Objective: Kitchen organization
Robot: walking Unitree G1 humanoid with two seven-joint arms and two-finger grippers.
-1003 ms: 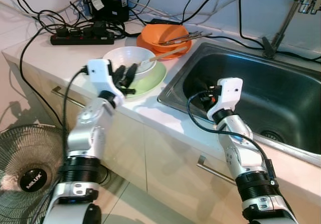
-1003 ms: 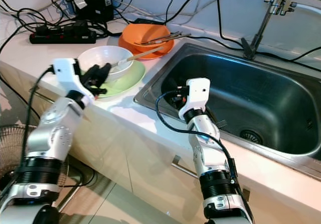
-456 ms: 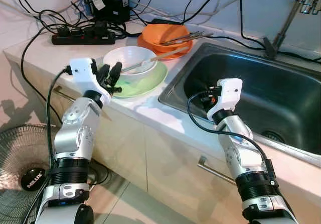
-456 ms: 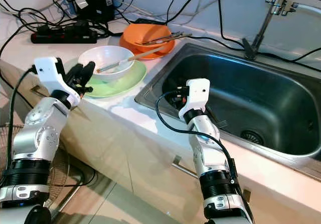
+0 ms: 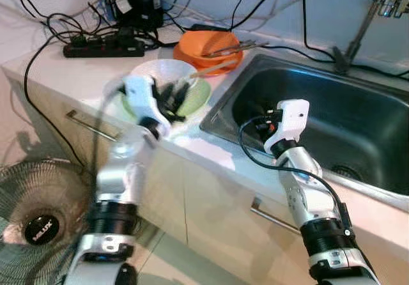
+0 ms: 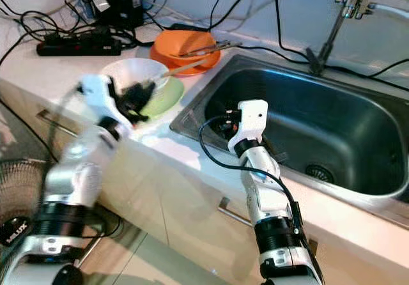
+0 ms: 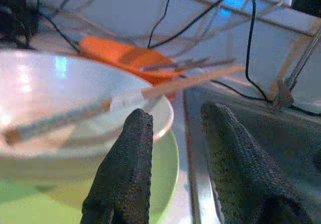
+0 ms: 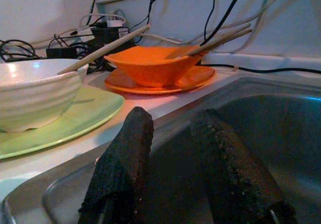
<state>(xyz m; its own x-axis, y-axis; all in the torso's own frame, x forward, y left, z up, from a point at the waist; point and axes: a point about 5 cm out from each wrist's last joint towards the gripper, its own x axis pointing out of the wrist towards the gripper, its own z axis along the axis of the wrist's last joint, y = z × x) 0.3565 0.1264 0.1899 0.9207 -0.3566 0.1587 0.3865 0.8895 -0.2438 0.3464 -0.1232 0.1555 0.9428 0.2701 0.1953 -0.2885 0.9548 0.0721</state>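
White countertop (image 5: 77,74) carried a fragile, slippery white ceramic bowl (image 7: 60,108); left gripper (image 7: 175,148), fingers apart, neared its rim, the likely grasp point.

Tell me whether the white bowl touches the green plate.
Touching. In the right wrist view the white bowl sits with its base directly on the green plate, with no gap beneath it.

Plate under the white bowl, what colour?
Light green; the plate shows best in the right wrist view.
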